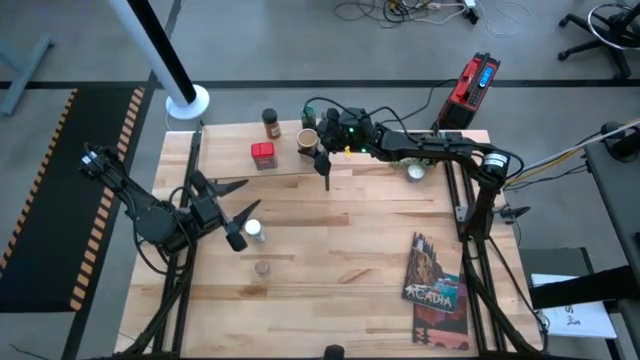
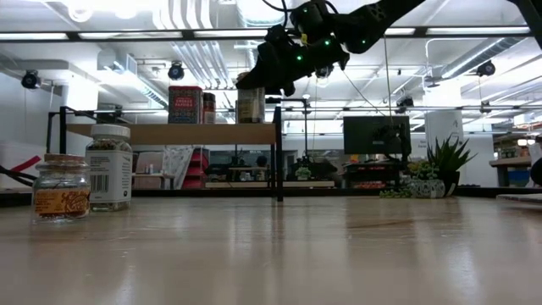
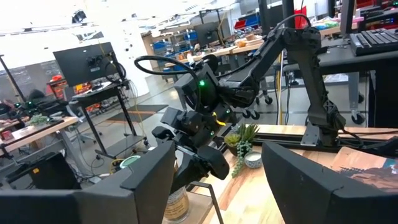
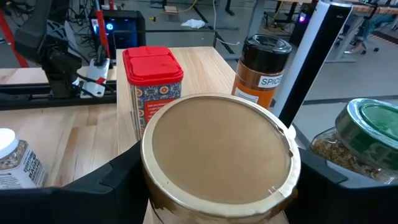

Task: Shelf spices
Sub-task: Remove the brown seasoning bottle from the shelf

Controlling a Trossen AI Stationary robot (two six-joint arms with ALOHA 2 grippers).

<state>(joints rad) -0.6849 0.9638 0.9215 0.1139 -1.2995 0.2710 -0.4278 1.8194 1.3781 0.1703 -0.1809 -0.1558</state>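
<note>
The shelf [image 1: 230,160] stands at the table's far side. On it are a red square tin [image 1: 263,155], a dark-capped brown jar [image 1: 269,123], a green-lidded jar [image 4: 367,134] and, at its right end, a tan canister [image 1: 307,140]. My right gripper [image 4: 217,186] is shut on the canister. A white-capped clear jar [image 1: 254,232] and a small clear jar [image 1: 262,268] stand on the tabletop at the left. My left gripper [image 1: 245,200] hovers open beside the white-capped jar, touching nothing. My right gripper pinches the tan canister's round side wall [image 4: 152,186] between its two fingers, just below the lid. The fingers [image 4: 124,177] reach in from the table's right, slanting down. The canister is upright, its base at the shelf top [image 2: 250,121]; whether it rests there I cannot tell.
A small green plant in a white pot [image 1: 415,170] stands under the right arm to the right of the shelf's right end. The "Acadia" book [image 1: 435,290] lies at the near right. A white pole [image 1: 165,55] rises at the far left corner.
</note>
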